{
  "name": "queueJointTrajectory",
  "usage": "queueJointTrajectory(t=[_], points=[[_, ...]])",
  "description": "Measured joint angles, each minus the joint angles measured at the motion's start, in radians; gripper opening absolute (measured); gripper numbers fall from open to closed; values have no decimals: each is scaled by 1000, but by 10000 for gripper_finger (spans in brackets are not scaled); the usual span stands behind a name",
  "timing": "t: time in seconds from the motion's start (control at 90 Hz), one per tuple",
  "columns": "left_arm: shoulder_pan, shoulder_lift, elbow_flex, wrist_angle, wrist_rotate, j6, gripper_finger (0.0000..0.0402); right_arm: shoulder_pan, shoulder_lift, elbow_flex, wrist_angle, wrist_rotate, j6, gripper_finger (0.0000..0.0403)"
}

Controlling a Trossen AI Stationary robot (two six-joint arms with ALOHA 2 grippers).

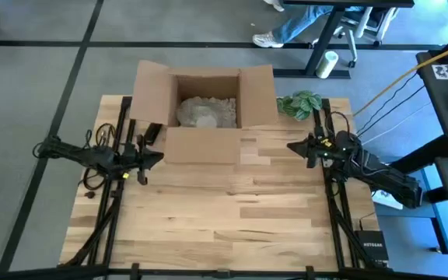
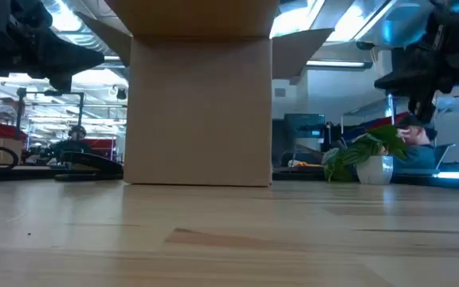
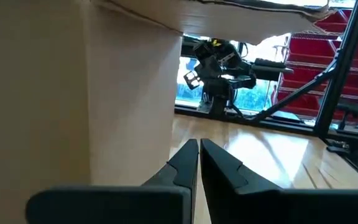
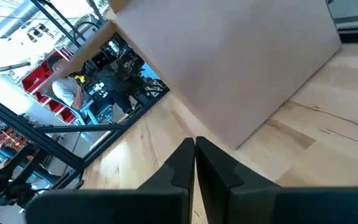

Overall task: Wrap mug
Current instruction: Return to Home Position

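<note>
The cardboard box (image 1: 201,146) stood open at the far middle of the wooden table (image 1: 232,210), its 4 flaps spread outward. Inside it lay the wrapped mug (image 1: 203,113), a pale bundle of bubble wrap resting on the box floor; the mug itself was hidden under the wrap.

The left gripper (image 1: 159,159) hung above the table just left of the box's near flap and pointed toward it. Its 2 fingers (image 3: 182,163) were pressed together with nothing between them. The right gripper (image 1: 291,145) hung on the opposite side, near the box's right near corner, facing the left one. Its fingers (image 4: 179,165) were likewise clenched on nothing.

A small potted plant (image 1: 300,103) sat just beside the box's right flap, near the table's far right edge.
</note>
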Motion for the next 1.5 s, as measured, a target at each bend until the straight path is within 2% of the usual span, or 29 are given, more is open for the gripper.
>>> queueJointTrajectory(t=[0.133,1.5], points=[[0,1,0,-1,-1,0,0,0,5,-25,74,11,-6,0],[0,0,0,-1,-1,0,0,0,-1,-27,66,18,-7,0]])
